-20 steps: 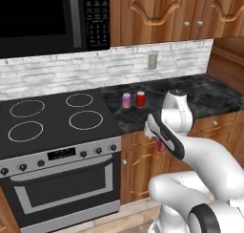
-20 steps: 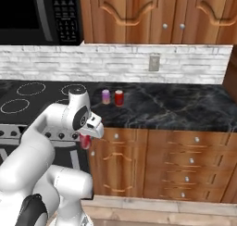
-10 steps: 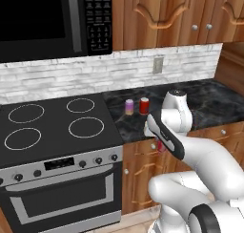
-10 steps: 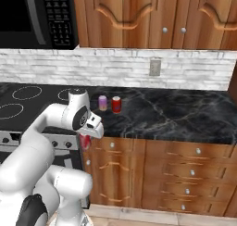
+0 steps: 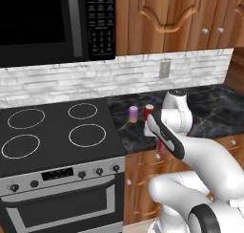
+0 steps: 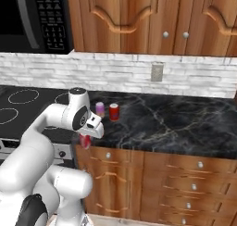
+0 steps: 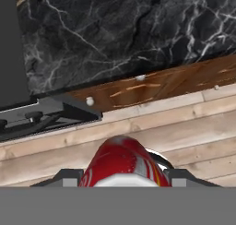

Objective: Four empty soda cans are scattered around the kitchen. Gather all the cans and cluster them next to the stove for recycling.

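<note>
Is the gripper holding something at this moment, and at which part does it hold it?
Yes. The gripper is shut on a red soda can, its fingers on the can's two opposite sides; the hold is near the can's top.

- The arm is glossy white throughout, built of thick, rounded, tube-like links with smooth shells.
- Dark bands mark its joints: a black ring at the lower right corner of the left base view, another at the lower left of the right base view.
- A black stripe runs along one forearm link.
- The end effector has a white blocky body with a dark face.
</note>
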{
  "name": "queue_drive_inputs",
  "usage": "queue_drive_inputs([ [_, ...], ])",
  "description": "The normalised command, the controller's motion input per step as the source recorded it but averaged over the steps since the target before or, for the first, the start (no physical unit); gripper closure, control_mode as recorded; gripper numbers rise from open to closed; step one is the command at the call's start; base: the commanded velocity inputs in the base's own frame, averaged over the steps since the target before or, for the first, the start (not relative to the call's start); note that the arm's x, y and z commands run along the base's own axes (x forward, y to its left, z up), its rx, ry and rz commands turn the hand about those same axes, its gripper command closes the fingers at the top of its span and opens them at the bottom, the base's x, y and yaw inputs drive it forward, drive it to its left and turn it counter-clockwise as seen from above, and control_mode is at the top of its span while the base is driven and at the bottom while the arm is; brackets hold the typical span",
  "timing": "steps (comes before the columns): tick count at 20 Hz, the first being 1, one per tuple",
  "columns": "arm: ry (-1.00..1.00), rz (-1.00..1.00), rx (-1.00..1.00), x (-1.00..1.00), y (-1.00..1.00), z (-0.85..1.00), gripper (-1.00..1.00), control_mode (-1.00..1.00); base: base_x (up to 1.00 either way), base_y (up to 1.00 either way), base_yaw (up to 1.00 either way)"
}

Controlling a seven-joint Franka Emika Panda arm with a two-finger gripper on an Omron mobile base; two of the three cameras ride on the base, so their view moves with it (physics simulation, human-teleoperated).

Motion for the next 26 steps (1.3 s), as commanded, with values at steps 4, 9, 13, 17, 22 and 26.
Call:
queue_drive_inputs([
  [4,0.00,0.00,0.00,0.00,0.00,0.00,1.00,1.00,0.43,-0.27,0.14],
  [9,0.00,0.00,0.00,0.00,0.00,0.00,1.00,1.00,0.39,-0.27,0.16],
  [13,0.00,0.00,0.00,0.00,0.00,0.00,1.00,1.00,0.35,-0.26,0.15],
  [17,0.00,0.00,0.00,0.00,0.00,0.00,1.00,1.00,0.25,-0.18,0.08],
  [22,0.00,0.00,0.00,0.00,0.00,0.00,1.00,1.00,0.02,0.00,-0.01],
  [26,0.00,0.00,0.00,0.00,0.00,0.00,1.00,1.00,0.00,0.00,0.00],
])
